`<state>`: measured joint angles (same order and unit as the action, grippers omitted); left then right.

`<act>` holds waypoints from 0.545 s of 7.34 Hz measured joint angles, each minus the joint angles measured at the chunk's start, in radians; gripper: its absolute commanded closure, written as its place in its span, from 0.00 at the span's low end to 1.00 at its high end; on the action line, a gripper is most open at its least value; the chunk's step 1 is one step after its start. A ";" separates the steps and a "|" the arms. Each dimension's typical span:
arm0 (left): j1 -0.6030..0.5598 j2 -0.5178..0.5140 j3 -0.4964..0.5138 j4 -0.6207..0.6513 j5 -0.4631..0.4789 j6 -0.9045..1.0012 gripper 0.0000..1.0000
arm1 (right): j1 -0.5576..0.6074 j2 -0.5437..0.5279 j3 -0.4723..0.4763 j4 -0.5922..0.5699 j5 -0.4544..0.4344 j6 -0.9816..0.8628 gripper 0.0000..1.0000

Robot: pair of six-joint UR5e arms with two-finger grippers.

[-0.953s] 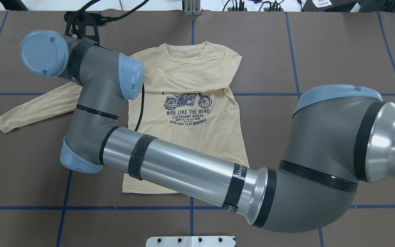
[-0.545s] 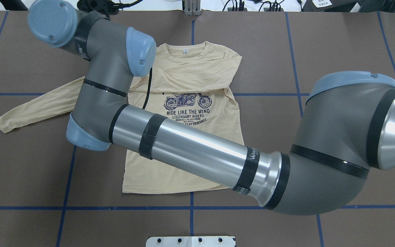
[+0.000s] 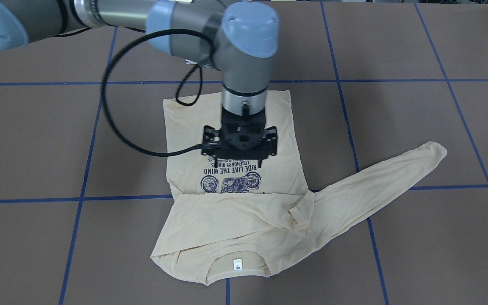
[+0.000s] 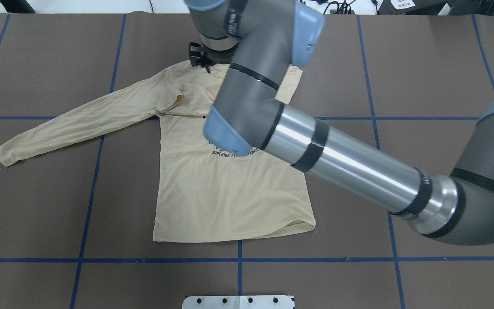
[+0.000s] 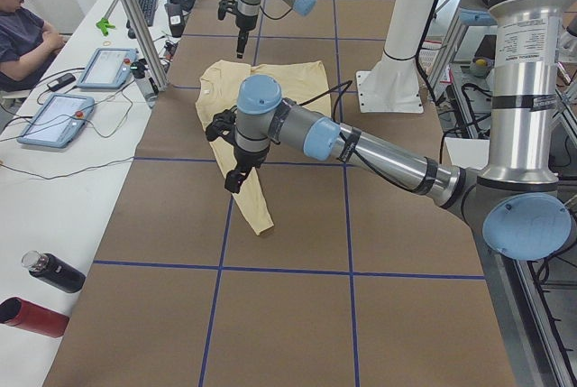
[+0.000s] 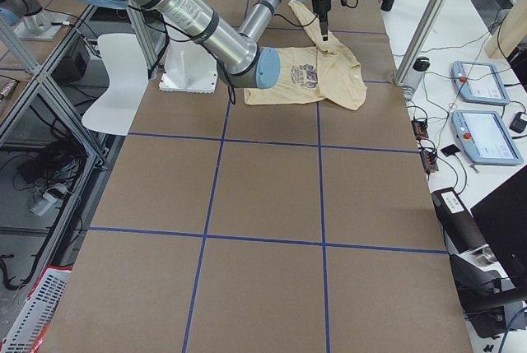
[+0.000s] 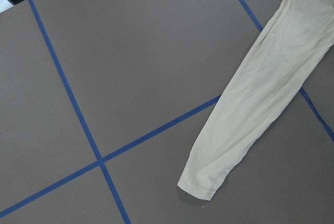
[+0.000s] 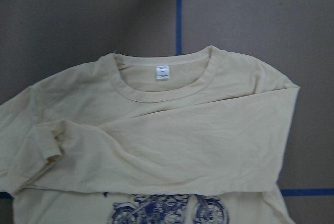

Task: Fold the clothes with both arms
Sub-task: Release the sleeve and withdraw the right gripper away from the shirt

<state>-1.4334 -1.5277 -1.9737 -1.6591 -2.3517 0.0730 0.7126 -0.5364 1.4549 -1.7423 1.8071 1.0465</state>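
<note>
Item: cream long-sleeved T-shirt [image 4: 230,193], print side up, flat on the brown table [image 4: 423,56]; centre of the overhead frame, collar toward the top.
Done: one sleeve [image 3: 227,216] folded across the chest, just above the print in the overhead frame.
Outstanding: other sleeve [image 4: 71,128] stretched out to the left of the overhead frame; body not yet folded. Early stage, by estimate.
Right gripper [image 3: 239,146]: hangs over the shirt, apart from it; fingers wide open.
Left gripper [image 5: 234,173]: hangs over the outstretched cuff [image 7: 201,182]; finger spread cannot be told.
</note>
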 measured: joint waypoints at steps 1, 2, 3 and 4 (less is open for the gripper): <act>0.058 0.023 0.001 -0.068 0.038 -0.099 0.00 | 0.051 -0.134 0.156 -0.044 0.037 -0.102 0.00; 0.114 0.053 0.008 -0.143 0.092 -0.191 0.00 | 0.108 -0.263 0.292 -0.081 0.077 -0.214 0.00; 0.155 0.079 0.031 -0.220 0.127 -0.263 0.00 | 0.164 -0.394 0.405 -0.098 0.120 -0.335 0.00; 0.177 0.095 0.077 -0.310 0.149 -0.314 0.00 | 0.219 -0.509 0.484 -0.102 0.162 -0.449 0.00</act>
<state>-1.2563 -1.4330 -1.8968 -1.9695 -2.2026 -0.2413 0.9313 -1.0458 1.9389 -1.8440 1.9693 0.5974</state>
